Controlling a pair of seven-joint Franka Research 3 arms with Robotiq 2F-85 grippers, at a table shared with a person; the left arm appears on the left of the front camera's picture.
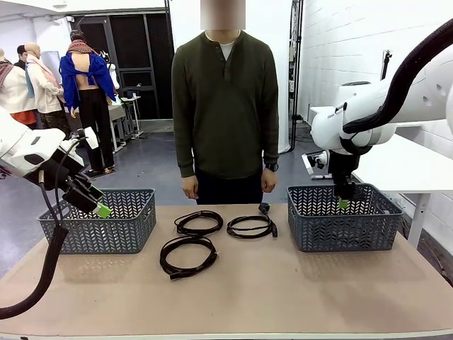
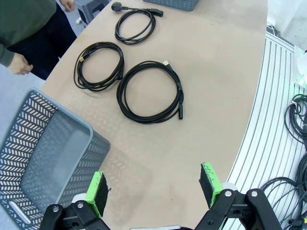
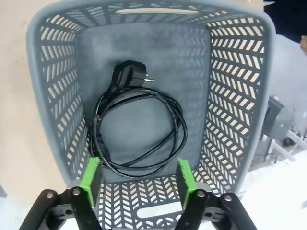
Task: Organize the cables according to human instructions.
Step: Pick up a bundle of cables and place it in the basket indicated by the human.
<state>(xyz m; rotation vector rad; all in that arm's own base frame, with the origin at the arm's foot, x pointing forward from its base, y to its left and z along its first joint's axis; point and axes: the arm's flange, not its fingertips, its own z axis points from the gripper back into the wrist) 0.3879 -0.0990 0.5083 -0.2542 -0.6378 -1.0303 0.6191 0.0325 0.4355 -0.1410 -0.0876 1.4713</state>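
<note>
The table (image 1: 297, 290) got cut off at the bottom of the front view. My right claw (image 3: 137, 165) showed above the right basket's front rim from the front, and the left basket (image 2: 43, 143) was cropped at my left wrist view's edge. Seen from the wrist, my right claw had its fingers spread apart over the basket, gripping nothing. My left claw (image 2: 152, 172) hung wide apart beside the left basket, empty too. One cable (image 3: 139, 134) lay coiled flat on the right basket's floor, clear of my pads. Three more cables (image 1: 187, 256) sat on the table between the baskets.
</note>
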